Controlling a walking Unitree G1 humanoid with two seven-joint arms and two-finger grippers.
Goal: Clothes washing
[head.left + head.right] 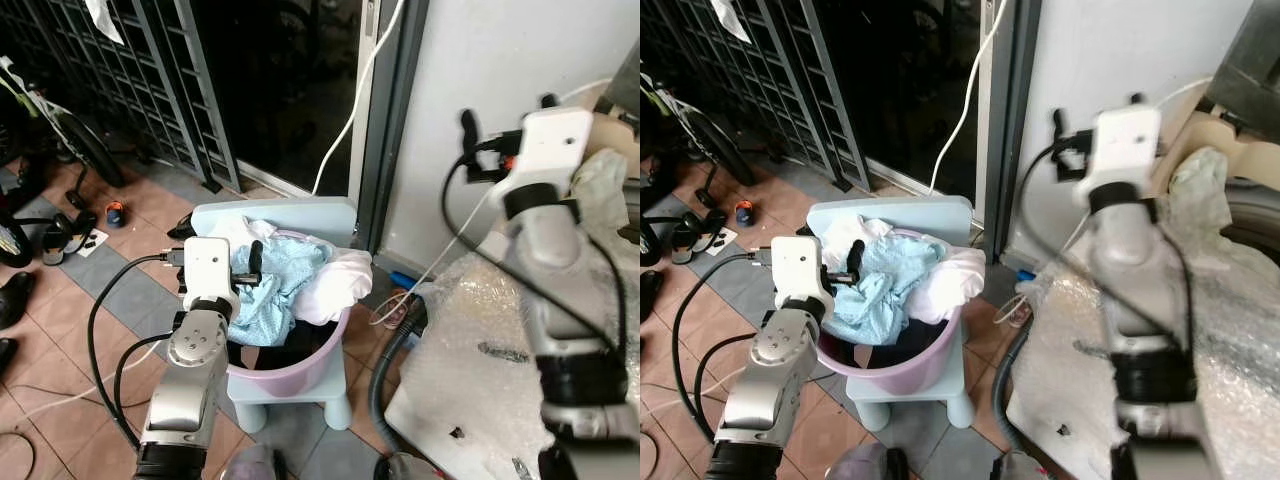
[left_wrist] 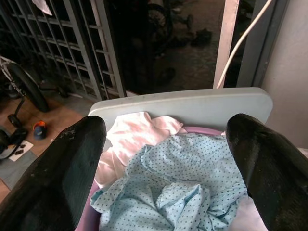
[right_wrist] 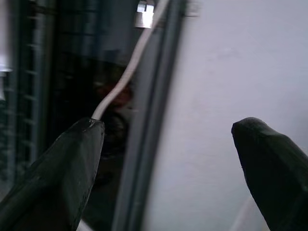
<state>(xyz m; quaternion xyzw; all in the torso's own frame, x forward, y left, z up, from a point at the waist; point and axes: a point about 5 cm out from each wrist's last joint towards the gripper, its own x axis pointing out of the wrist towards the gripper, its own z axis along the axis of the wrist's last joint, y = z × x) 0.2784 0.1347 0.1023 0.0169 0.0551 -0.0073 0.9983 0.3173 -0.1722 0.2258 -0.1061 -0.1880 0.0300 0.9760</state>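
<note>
Left wrist view: left tool (image 2: 166,163) spread wide above purple basin (image 1: 300,372) holding blue dotted cloth (image 2: 185,187) and white clothes (image 1: 330,280); right tool (image 3: 168,168) wide too.

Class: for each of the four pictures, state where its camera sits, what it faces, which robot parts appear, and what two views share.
Left eye: on the head, looking down at the basin of clothes on a stool; both arms show.
Right eye: beside it, same scene, shifted slightly.
Left wrist: on the left arm, looking along the open left gripper at the dotted cloth.
Right wrist: on the raised right arm, open right gripper facing wall and cable.
Shared: the dotted cloth appears in the eye views and the left wrist view.
</note>
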